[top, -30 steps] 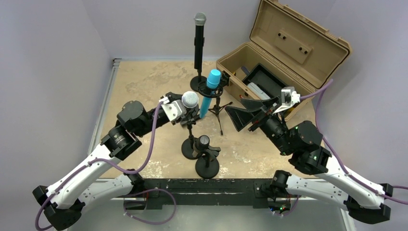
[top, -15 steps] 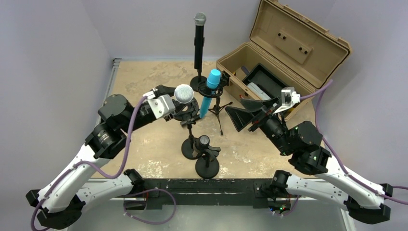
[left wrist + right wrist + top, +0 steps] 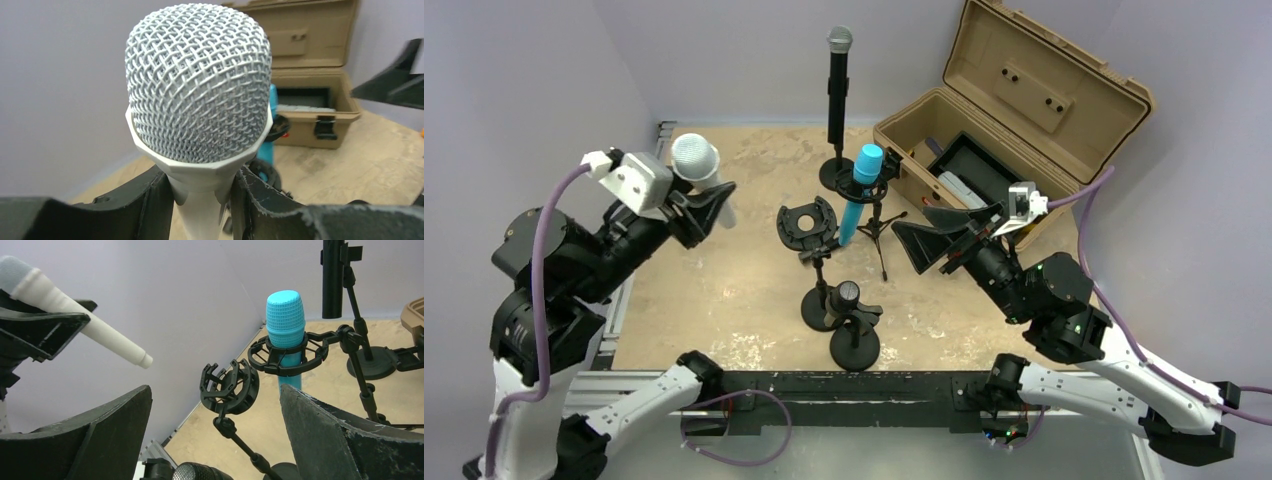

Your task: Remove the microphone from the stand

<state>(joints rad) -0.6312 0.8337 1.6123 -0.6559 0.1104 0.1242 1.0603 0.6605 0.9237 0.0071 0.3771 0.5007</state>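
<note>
White microphone with a silver mesh head (image 3: 696, 160) is up in the air over the left side of the table, well apart from the stand and off to its left. The left gripper (image 3: 707, 203) has it pinched by the handle just under the head, with black fingers (image 3: 145, 205) pressed against either side of the white shaft. The head is uppermost and the handle slants down toward the middle of the table. Its tail end hangs free, touching nothing.

Near the centre of the sandy tabletop (image 3: 724, 290) is the thin black stand (image 3: 820, 308) on its round base, topped by a black ring-shaped shock mount (image 3: 808, 222).

The right gripper (image 3: 934, 232) hovers to the right of that stand, jaws spread wide with nothing between them, facing the mounts.

Just behind the ring, a bright blue microphone (image 3: 861, 180) sits in its own shock mount on a small tripod. Farther back, a tall black microphone with a grey head (image 3: 837, 80) stands upright on a round-based stand. A short black microphone (image 3: 848, 297) sits low near the front, beside the stand's base. At the back right is a tan hard case (image 3: 1014, 110) with its lid raised.
</note>
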